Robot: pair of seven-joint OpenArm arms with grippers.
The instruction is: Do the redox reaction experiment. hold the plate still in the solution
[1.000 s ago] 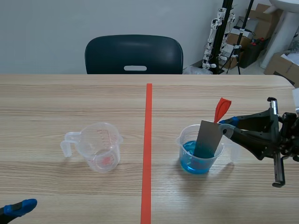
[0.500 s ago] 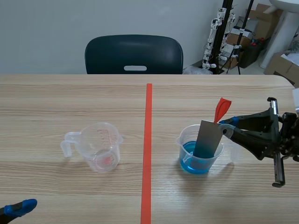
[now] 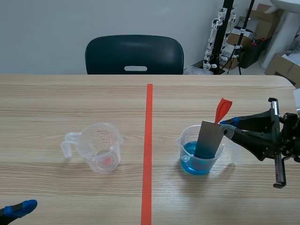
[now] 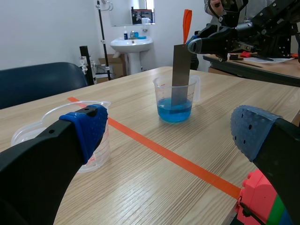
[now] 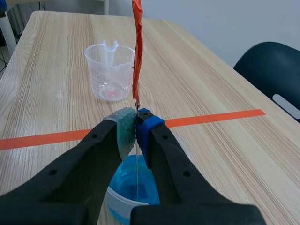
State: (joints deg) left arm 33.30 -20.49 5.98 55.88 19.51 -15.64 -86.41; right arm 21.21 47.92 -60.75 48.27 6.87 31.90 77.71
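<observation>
The right gripper [image 3: 228, 124] enters from the right edge of the frame at mid-height. Its two pads are pressed together on the top edge of the plate [image 3: 209, 139], with only the thin metal sheet between them. The grey plate stands almost upright, right of centre in the scene view. Its lower end is dipped in the blue solution [image 3: 190, 158] inside a clear beaker [image 3: 182, 142], and its upper half rises above the rim. An orange strip [image 3: 223, 108] sticks up from the plate's top, just above the clamped pads. The left gripper [image 4: 171, 130] sits low in the lower left corner of the scene view with its fingers spread wide and nothing between them. A clear measuring cup [image 3: 101, 149] with a pinkish tint at its bottom stands left of centre, across the red tape line and well apart from the beaker. A dark chair [image 3: 134, 54] stands at upper centre behind the wooden table [image 3: 70, 103].
</observation>
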